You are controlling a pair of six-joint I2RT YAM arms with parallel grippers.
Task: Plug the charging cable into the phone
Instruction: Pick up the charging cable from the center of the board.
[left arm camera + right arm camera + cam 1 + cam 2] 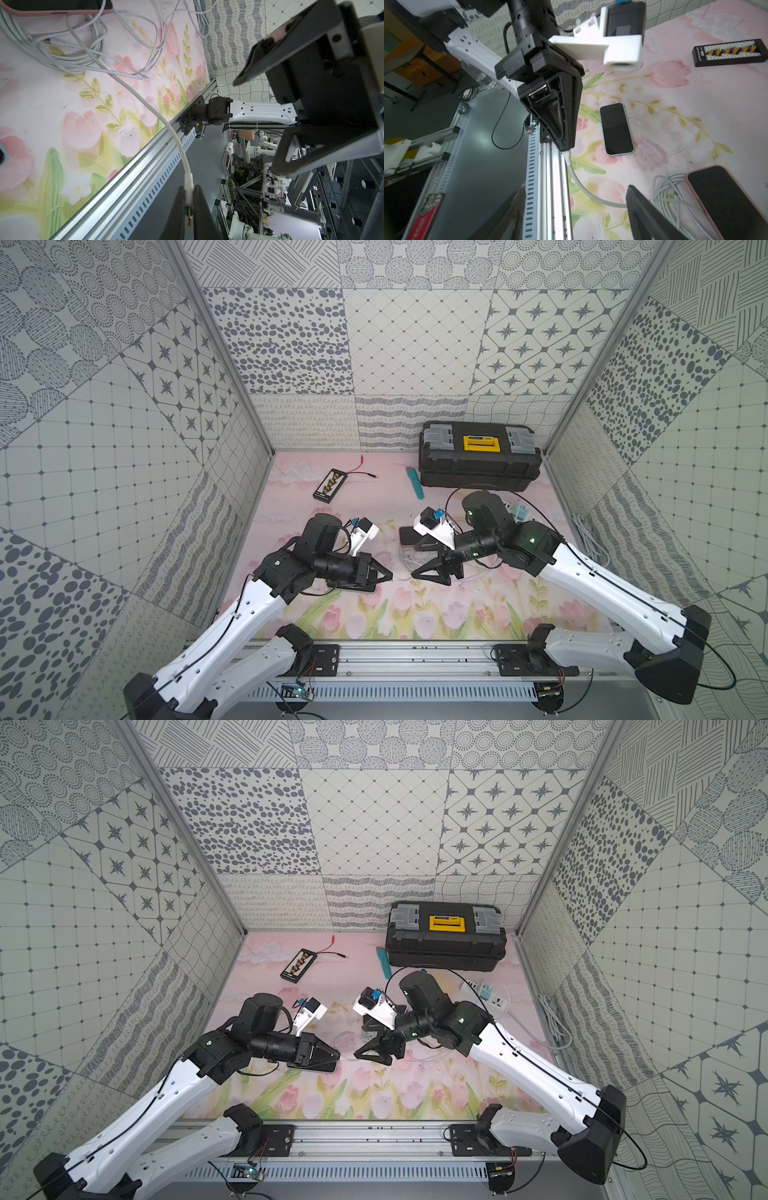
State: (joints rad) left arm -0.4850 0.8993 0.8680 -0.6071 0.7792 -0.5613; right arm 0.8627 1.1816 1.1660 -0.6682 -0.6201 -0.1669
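Floral mat (pixel 457 614) on tabletop. Left gripper (pixel 390 576) pinches the charging cable (pixel 166 124) at its plug end. Right gripper (pixel 414 562), at its 3 o'clock, jaws spread near cable. Phone (pixel 616 128) flat under left gripper, 7 o'clock from mat centre.

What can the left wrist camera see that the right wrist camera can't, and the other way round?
Only the left wrist view: the metal plug tip, showing between the fingers of the left claw. Only the right wrist view: the black connector board. Both: the left claw pinching the white cable, the pink-cased phone and the coiled cords.
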